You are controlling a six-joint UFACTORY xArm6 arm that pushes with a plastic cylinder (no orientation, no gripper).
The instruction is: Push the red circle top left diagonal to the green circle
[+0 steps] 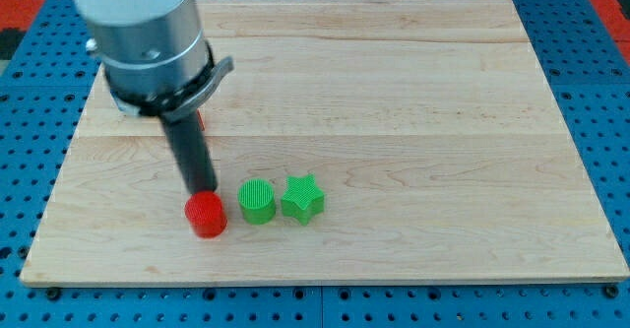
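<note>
The red circle (207, 215) lies on the wooden board (394, 92) near the view's bottom left. The green circle (257, 201) sits just to its right, a small gap between them. A green star (302, 199) touches or nearly touches the green circle's right side. My tip (203, 189) stands at the red circle's top edge, touching or nearly touching it, left of the green circle. The arm's grey body fills the view's top left.
Another red block (200, 120) peeks out behind the rod, mostly hidden under the arm's body. A blue pegboard (591, 32) surrounds the board on all sides.
</note>
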